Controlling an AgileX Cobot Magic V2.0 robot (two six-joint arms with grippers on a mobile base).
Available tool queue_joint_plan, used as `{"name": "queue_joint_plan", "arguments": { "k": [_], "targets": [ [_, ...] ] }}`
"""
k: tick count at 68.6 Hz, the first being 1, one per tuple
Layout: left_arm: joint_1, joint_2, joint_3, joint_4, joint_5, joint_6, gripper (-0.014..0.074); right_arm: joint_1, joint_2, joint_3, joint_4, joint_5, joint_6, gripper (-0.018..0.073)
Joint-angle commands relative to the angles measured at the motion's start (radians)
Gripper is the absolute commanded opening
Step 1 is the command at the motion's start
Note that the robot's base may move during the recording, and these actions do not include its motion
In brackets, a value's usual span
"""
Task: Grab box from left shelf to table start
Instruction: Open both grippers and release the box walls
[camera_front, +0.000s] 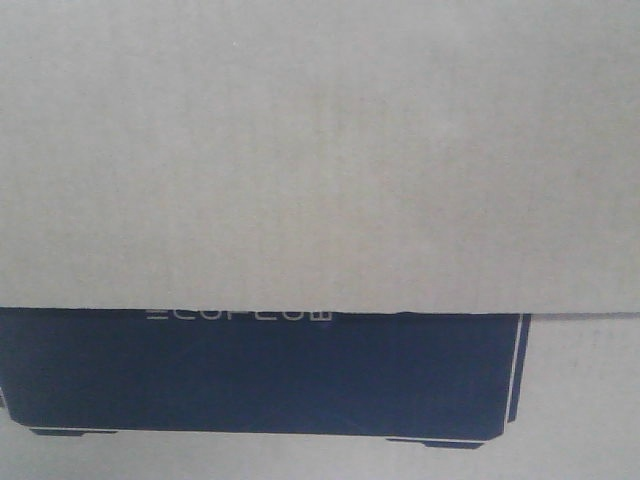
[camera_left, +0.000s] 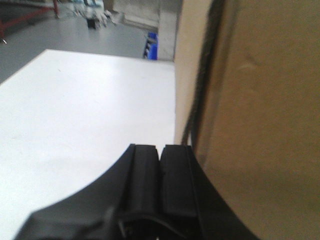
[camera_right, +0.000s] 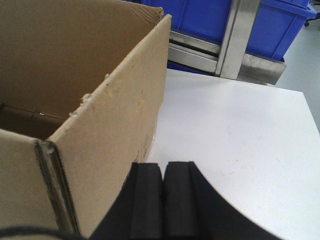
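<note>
Box (camera_right: 100, 100) on table (camera_right: 240, 135), between claws

Brown corrugated box (camera_front: 320, 150) with dark blue print, white table (camera_right: 240, 140), blue bins (camera_right: 200, 17).

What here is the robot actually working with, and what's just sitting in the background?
Part of the job:
- box, open-topped, resting on the table
- left gripper, shut, beside one box wall
- right gripper, shut, beside the opposite wall

Just background:
- blue bins
- metal rack post
- grey floor
</note>
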Motion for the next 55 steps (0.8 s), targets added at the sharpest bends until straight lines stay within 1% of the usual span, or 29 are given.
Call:
{"name": "queue_joint_plan", "arguments": {
  "k": [1, 6, 8, 22, 30, 55],
  "targets": [
    [0.004, -0.015, 0.007, -0.01, -0.144, -0.003, -0.0099, -0.005, 0.011, -0.028, -0.034, -0.078, -0.008, 0.0053],
    [-0.003, -0.015, 0.016, -0.01, -0.167, -0.003, -0.0099, -0.005, 0.011, -0.028, -0.034, -0.08, -0.008, 0.0053],
    [-0.008, -0.015, 0.016, -0.01, -0.151, -0.003, -0.0099, -0.005, 0.011, -0.028, -0.034, -0.079, -0.008, 0.0053],
    [-0.055, -0.015, 0.016, -0.01, -0.154, -0.003, -0.0099, -0.005, 0.011, -0.028, -0.034, -0.079, -0.008, 0.0053],
    [-0.07, -0.015, 0.016, -0.01, -0.154, -0.003, -0.0099, -0.005, 0.011, -0.028, -0.034, -0.079, -0.008, 0.0053],
    [-0.069, -0.015, 0.016, -0.01, -0.154, -0.003, -0.0099, -0.005, 0.011, -0.028, -0.034, -0.079, -0.008, 0.0053]
  ]
}}
